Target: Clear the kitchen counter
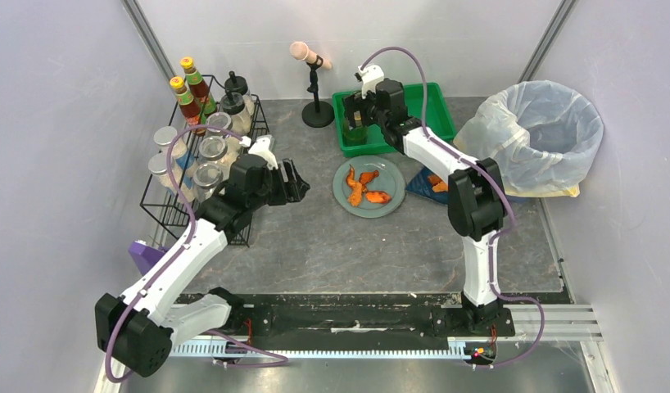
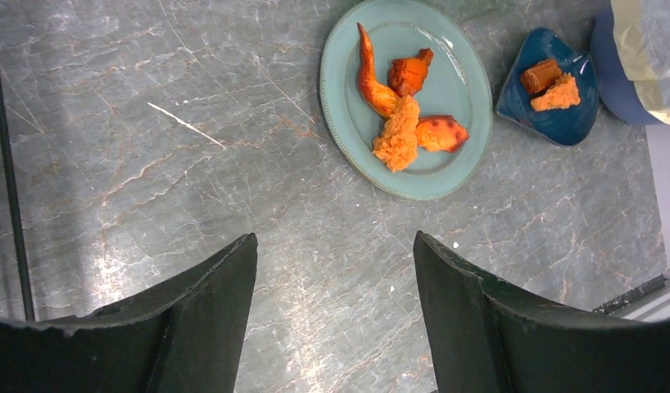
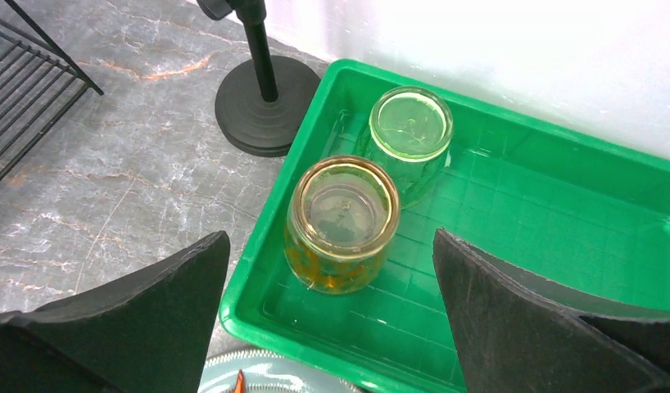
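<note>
Kitchen counter [image 1: 315,246]: the dark grey stone-look top spans the whole cell floor in the top view, and everything below sits on it.

Containers:
- Green tray [image 3: 266,270], back centre of the counter: 2 glasses, upright, just beside each other. One is amber [image 3: 341,221], near the tray's front-left corner; can't tell if that's tint or liquid. One is clear [image 3: 410,135] and sits behind it.
- Teal plate [image 2: 459,90], mid-counter: 4 orange food pieces clustered and touching: a long wing-shaped piece [image 2: 368,74], a dark chunk [image 2: 409,72], a crumbed piece [image 2: 397,135] and a glazed piece [image 2: 441,133].
- Small blue dish [image 2: 553,123], just right of the plate, not touching it: 2 food pieces.
- Black wire rack [image 1: 164,205], left edge: 2 yellow-capped sauce bottles [image 1: 187,98] at the back, plus at least 4 lidded clear jars [image 1: 213,150]. Exact jar count unclear from above.
- Bin with clear plastic liner [image 1: 545,135], back right. Contents not readable.

Other: 1 black stand with a round base [image 3: 266,102], just left of the tray.

Grippers:
- Left gripper [image 2: 333,241]: fingers spread wide, nothing between them, over bare counter between the rack and the plate.
- Right gripper [image 3: 329,237]: fingers spread wide, holding nothing, above the tray's front-left corner. The amber glass shows between the fingers in the wrist view; no contact visible.
</note>
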Controlling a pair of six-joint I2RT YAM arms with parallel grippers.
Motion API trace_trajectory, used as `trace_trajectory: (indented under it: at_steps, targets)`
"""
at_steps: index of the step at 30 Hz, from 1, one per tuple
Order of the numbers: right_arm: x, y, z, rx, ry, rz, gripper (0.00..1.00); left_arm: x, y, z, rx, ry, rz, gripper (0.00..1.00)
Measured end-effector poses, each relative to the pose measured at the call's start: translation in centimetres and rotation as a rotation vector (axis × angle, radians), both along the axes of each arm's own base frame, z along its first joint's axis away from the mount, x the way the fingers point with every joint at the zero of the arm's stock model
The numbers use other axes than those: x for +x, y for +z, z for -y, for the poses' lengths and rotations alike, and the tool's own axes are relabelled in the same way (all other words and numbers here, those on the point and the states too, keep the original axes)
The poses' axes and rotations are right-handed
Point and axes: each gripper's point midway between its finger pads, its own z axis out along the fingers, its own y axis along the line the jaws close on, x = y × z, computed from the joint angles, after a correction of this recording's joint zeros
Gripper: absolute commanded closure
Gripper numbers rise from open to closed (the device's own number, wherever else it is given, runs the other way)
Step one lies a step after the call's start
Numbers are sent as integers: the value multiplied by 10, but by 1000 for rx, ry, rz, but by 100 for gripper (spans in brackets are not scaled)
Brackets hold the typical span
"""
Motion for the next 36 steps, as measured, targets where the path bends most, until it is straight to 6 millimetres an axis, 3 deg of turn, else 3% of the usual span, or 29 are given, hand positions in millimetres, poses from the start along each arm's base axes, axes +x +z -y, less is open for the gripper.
trace_trajectory:
  at_steps: [8,13,23,29,36]
  targets:
    - [-28,49,18,47,-34,58,2,0,-13,12,-3,-26,-54,26]
    - [-59,56,36,74,-62,44,2,4,-30,21,0,-34,-105,29]
    - [-146,41,109,192,-173,-34,2,28,-65,59,-93,-12,-200,34]
    - [-199,22,126,264,-198,-62,2,42,-79,82,-191,43,-224,34]
    - [-240,2,137,342,-220,-84,2,42,-96,96,-320,172,-215,35]
